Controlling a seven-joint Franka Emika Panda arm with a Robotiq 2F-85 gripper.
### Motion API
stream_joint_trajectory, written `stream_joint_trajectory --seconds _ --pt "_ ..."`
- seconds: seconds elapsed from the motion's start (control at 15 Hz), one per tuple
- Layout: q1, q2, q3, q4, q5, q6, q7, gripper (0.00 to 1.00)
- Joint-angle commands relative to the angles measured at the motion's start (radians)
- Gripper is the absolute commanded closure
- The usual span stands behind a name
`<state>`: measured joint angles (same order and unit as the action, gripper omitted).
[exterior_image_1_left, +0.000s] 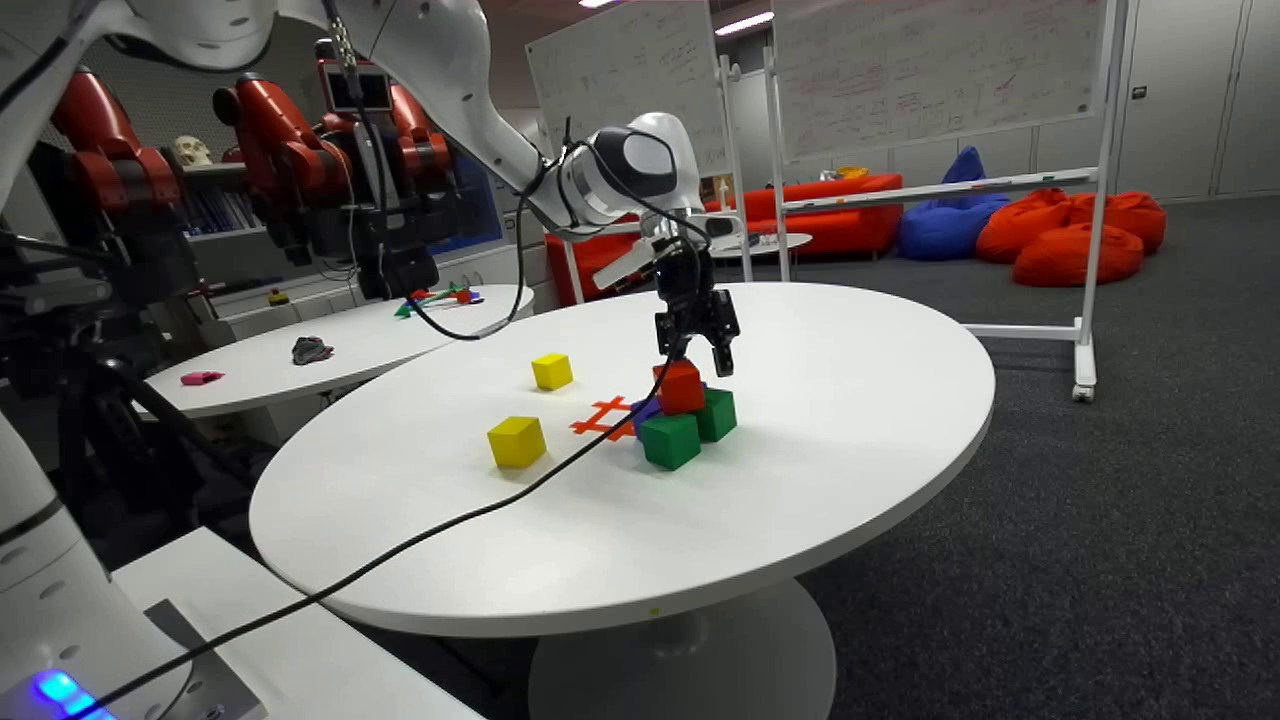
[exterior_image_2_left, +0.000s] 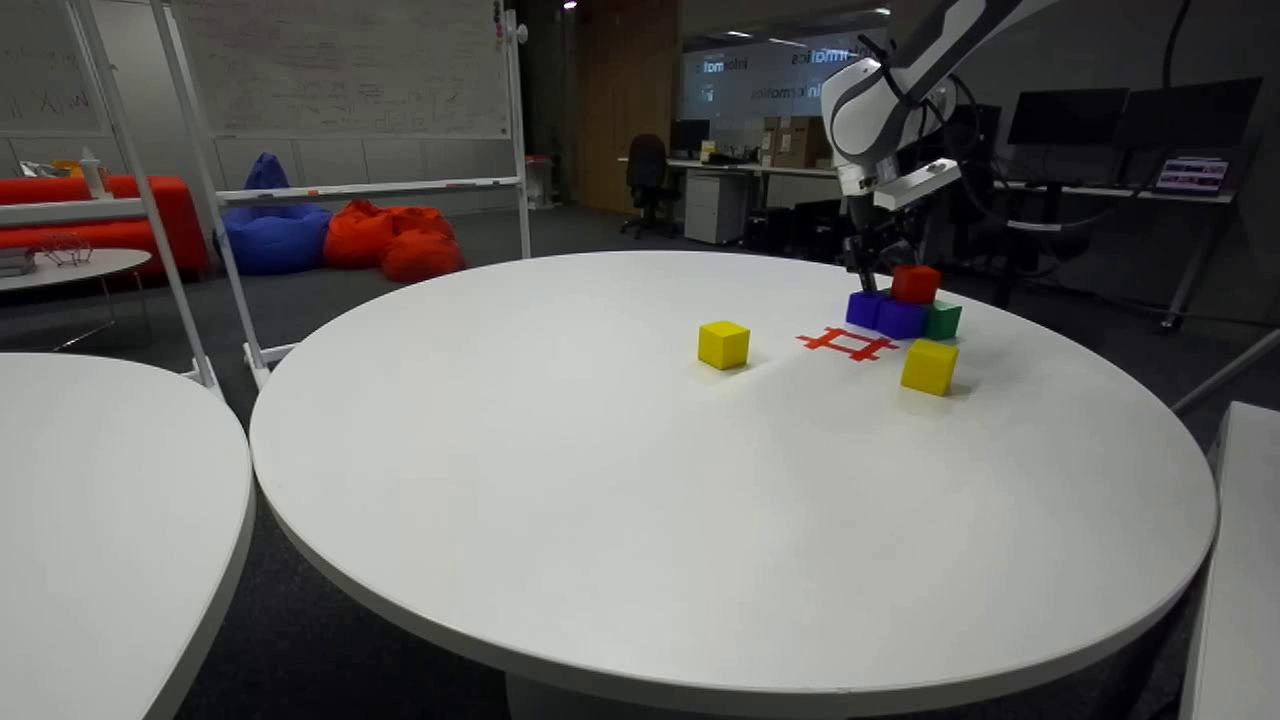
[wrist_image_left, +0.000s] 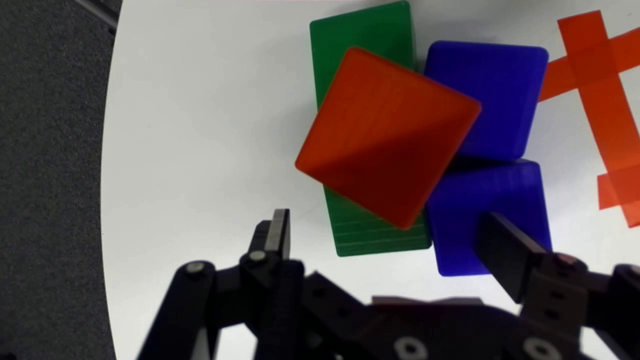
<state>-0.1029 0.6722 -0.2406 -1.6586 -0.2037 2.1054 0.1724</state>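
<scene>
On a white table (exterior_image_2_left: 620, 480), two yellow blocks (exterior_image_2_left: 928, 367) stand apart, unstacked; toward the far edge in an exterior view, a red block (exterior_image_2_left: 915, 284) already tops green blocks (exterior_image_1_left: 671, 443) and blue blocks (exterior_image_2_left: 902, 320); beside it the gripper (exterior_image_1_left: 698, 357) spreads wide, empty.

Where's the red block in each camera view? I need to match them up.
In an exterior view: the red block, just below and right of centre.
In an exterior view: the red block, well right, above centre.
In the wrist view: the red block, above and right of centre.
Shared landmark: the orange-red tape grid on the table, cropped in the wrist view.
</scene>
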Motion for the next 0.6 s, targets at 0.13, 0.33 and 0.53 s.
stream_joint_trajectory --seconds 0.13,0.33,0.53 --pt "-0.016 -0.003 0.013 -0.001 0.008 0.003 0.008 0.0" --pt "-0.022 -0.026 0.007 -0.033 0.027 0.026 0.043 0.0" --pt "-0.024 -0.044 0.0 -0.063 0.03 0.042 0.082 0.0"
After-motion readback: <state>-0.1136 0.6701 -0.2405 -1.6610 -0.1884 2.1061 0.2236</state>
